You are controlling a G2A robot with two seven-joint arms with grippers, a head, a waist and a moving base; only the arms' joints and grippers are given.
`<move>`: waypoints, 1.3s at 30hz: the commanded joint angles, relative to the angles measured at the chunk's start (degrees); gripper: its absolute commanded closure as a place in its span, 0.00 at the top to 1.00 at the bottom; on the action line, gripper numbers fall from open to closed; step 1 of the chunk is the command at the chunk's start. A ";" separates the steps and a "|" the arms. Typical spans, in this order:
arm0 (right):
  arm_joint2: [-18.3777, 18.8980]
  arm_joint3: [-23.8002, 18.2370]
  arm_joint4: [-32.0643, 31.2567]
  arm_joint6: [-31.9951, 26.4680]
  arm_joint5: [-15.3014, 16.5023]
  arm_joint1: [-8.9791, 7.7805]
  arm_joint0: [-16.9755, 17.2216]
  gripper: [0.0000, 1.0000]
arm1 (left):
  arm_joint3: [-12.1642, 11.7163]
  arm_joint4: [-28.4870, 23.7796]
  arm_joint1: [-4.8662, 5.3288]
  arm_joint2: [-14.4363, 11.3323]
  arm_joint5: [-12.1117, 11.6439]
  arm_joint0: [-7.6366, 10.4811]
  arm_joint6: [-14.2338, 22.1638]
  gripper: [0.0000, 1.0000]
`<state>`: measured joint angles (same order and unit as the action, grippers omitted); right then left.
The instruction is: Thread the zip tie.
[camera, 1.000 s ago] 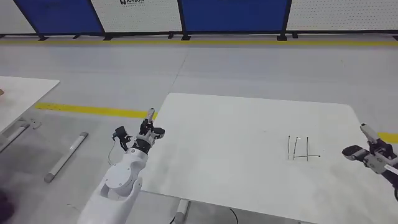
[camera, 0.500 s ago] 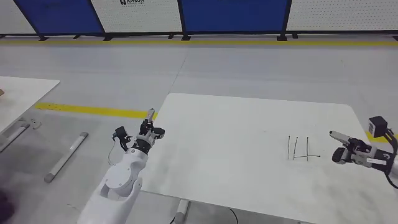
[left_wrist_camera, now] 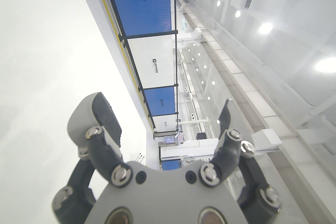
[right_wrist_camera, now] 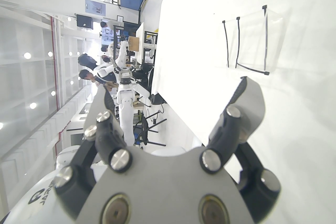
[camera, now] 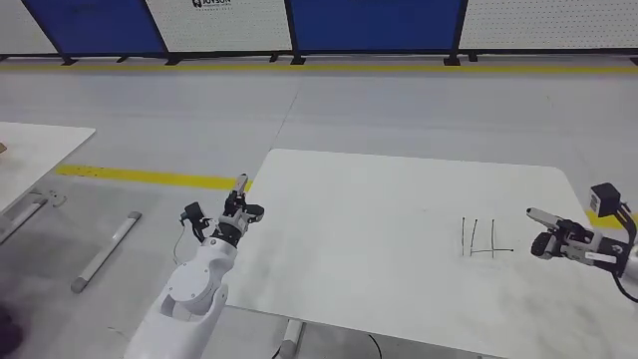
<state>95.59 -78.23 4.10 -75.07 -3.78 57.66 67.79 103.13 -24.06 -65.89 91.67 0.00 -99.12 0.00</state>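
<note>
Several thin black zip ties (camera: 492, 237) lie flat near the right side of the white table (camera: 379, 219), most side by side and one across their near ends. My right gripper (camera: 534, 229) hovers just right of them, open and empty. In the right wrist view the zip ties (right_wrist_camera: 238, 41) lie a little beyond the open gripper (right_wrist_camera: 176, 93). My left gripper (camera: 244, 194) is at the table's left edge, far from the ties, open with nothing in it. The left wrist view has its gripper (left_wrist_camera: 165, 114) spread wide and the zip ties (left_wrist_camera: 140, 156) tiny in the distance.
A second white table (camera: 30, 155) stands off to the left, with a pale bar (camera: 105, 251) on the floor between. Blue and white partition panels (camera: 374, 0) close the back. The right gripper is close to the table's right edge (camera: 583, 259).
My right gripper has come in from the table's right edge toward the zip ties and turned to point at them. The left arm has stayed still.
</note>
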 commanded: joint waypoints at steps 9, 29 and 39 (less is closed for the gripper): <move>1.99 1.12 4.72 -4.57 0.32 -1.32 -0.88 1.00 | 0.00 0.00 0.00 0.00 0.00 0.00 0.00 1.00; -23.81 21.13 -1.00 -4.57 -2.15 -8.83 -18.14 1.00 | 0.00 0.00 0.00 0.00 0.00 0.00 0.00 1.00; -23.81 21.13 -1.00 -4.57 -2.15 -8.83 -18.14 1.00 | 0.00 0.00 0.00 0.00 0.00 0.00 0.00 1.00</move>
<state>71.79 -57.11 3.10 -79.64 -5.94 48.83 49.65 103.13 -24.06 -65.89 91.67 0.00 -99.12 0.00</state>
